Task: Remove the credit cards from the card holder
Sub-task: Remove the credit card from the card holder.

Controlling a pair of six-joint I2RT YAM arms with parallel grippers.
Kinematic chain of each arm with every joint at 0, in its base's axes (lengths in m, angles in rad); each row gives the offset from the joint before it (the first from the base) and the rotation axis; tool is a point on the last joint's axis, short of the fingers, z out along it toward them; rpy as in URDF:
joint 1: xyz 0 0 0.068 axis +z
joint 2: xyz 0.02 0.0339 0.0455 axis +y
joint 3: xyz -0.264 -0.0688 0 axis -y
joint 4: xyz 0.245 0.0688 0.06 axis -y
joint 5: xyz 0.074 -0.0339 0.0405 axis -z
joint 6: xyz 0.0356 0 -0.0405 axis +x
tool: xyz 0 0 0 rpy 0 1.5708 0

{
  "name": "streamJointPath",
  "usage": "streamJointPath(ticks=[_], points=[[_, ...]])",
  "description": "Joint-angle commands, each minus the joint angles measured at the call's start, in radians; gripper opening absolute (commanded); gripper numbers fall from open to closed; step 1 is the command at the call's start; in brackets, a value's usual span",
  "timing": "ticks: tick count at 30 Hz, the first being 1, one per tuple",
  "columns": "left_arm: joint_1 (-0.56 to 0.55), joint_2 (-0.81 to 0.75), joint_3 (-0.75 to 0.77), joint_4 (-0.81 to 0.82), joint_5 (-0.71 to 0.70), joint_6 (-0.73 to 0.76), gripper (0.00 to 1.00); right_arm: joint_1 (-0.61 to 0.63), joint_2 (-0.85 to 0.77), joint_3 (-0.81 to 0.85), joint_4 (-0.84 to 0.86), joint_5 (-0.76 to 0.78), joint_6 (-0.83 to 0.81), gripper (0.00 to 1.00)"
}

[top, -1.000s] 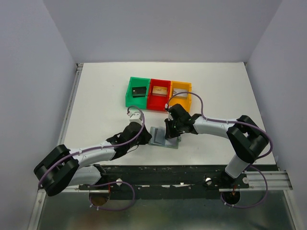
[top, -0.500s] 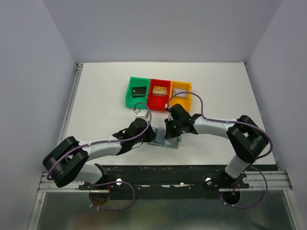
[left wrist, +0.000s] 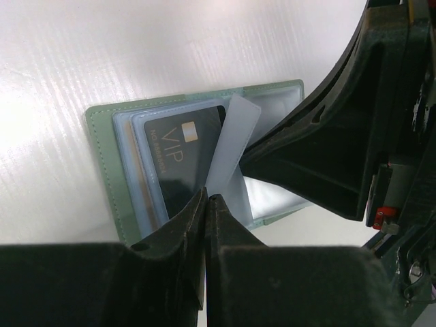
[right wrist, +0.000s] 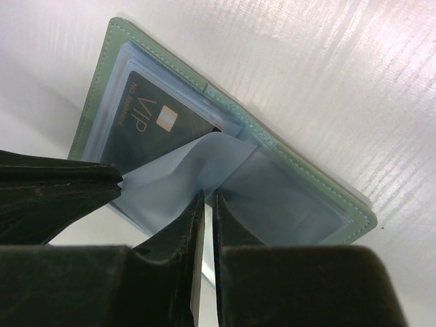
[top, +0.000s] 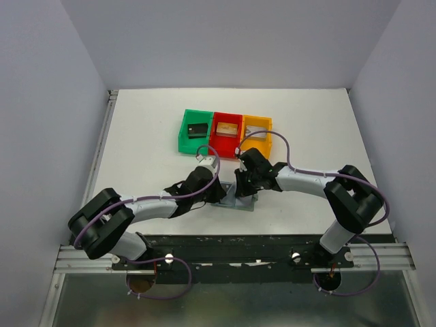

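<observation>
Grey-green card holder (left wrist: 101, 136), pale blue inside, black card (left wrist: 182, 160) with gold chip, green, red, yellow bins (top: 225, 149)

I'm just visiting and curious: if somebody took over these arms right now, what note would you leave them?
The left gripper: jaws nearly shut at the lower end of the clear sleeve flap; grip unclear.
The right gripper: jaws a slit apart against that flap; grip unclear.
The card holder lies open on the table between them, black VIP card sleeved inside.
Done: dark card in the green bin, tan card in the red bin, pale card in the yellow bin.
To do: pull out the VIP card and any hidden behind it.
</observation>
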Motion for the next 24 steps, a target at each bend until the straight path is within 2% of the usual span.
streamJointPath(ticks=[1, 5, 8, 11, 18, 24], points=[[-0.002, -0.011, 0.011, 0.033, 0.024, 0.004, 0.16, -0.007, -0.016, -0.017, -0.033, 0.037, -0.019, 0.17], [0.000, -0.012, 0.010, 0.050, 0.036, 0.013, 0.16, -0.007, -0.023, -0.028, -0.041, 0.055, -0.018, 0.18], [-0.002, 0.024, 0.030, 0.056, 0.078, 0.018, 0.16, -0.007, -0.052, -0.040, -0.040, 0.071, -0.013, 0.24], [-0.003, 0.051, 0.044, 0.060, 0.092, 0.007, 0.16, -0.007, -0.055, -0.030, -0.058, 0.077, -0.021, 0.24], [-0.002, 0.033, 0.016, 0.060, 0.066, -0.001, 0.17, -0.008, -0.006, -0.036, -0.049, 0.081, -0.025, 0.18], [-0.002, 0.037, 0.014, 0.122, 0.132, 0.012, 0.21, -0.008, -0.011, -0.048, -0.050, 0.106, -0.011, 0.16]])
